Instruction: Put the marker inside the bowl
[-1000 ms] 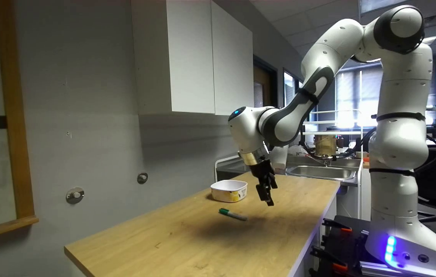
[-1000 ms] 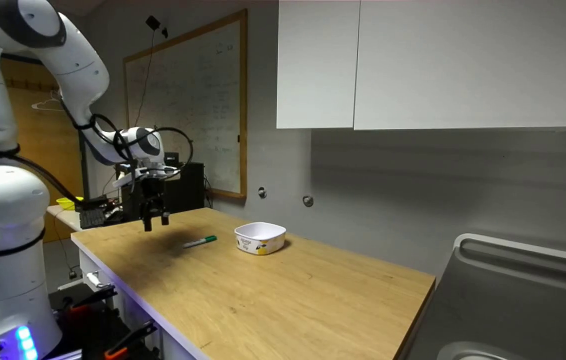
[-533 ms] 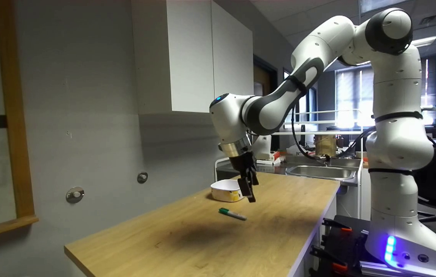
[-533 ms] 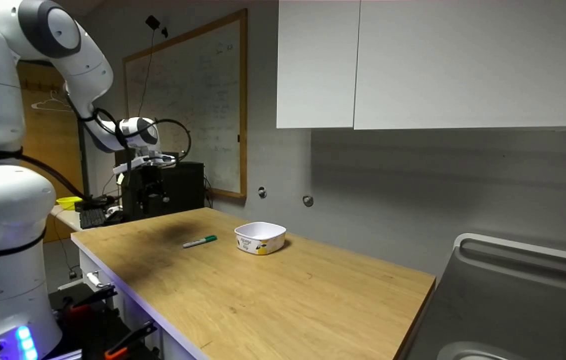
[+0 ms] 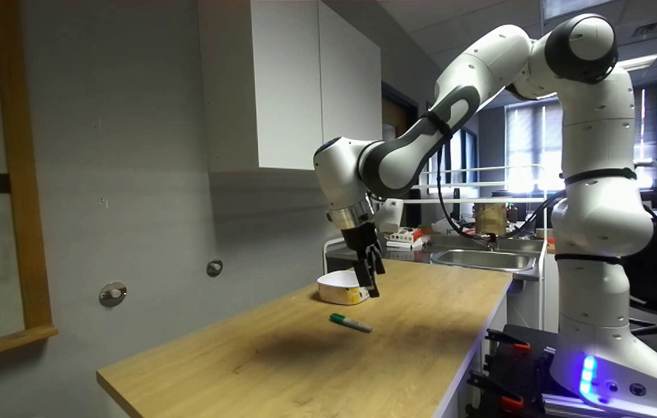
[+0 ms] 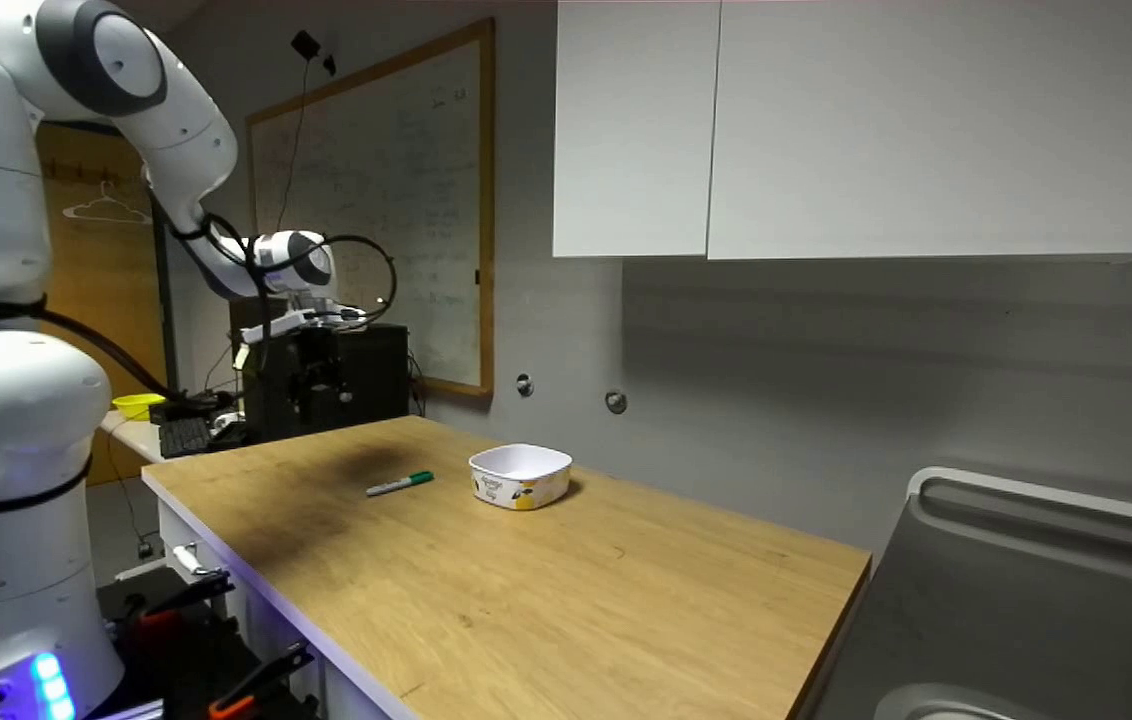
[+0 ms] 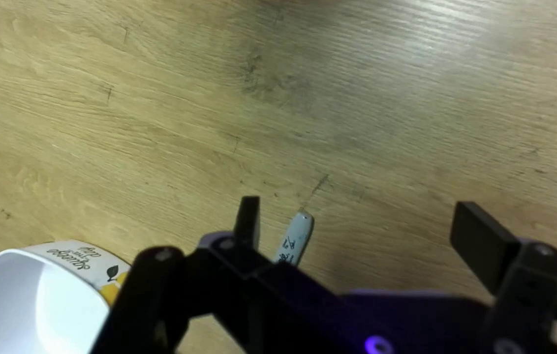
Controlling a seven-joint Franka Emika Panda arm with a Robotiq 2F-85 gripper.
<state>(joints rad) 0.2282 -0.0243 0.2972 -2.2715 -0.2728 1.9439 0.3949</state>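
The marker has a green cap and a grey body. It lies on the wooden table in both exterior views point(image 5: 350, 323) point(image 6: 399, 484); in the wrist view its grey end point(image 7: 298, 233) shows and the cap is hidden behind the gripper. The white bowl with a lemon print point(image 5: 337, 295) stands beside it, also in an exterior view point(image 6: 516, 488) and at the lower left of the wrist view point(image 7: 86, 260). My gripper point(image 5: 377, 283) is open and empty above the table; its fingers stand wide apart in the wrist view point(image 7: 355, 211). It looks dark against a black object in an exterior view point(image 6: 319, 400).
The wooden table point(image 6: 576, 590) runs along a grey wall. White cabinets point(image 5: 288, 87) hang above it. A sink point(image 5: 482, 259) lies beyond one end. A black computer case point(image 6: 376, 370) and a yellow bowl point(image 6: 136, 405) stand past the other end.
My gripper has risen and moved away from the arm's base, along the table, mostly in the first half second. The marker and the bowl have not moved.
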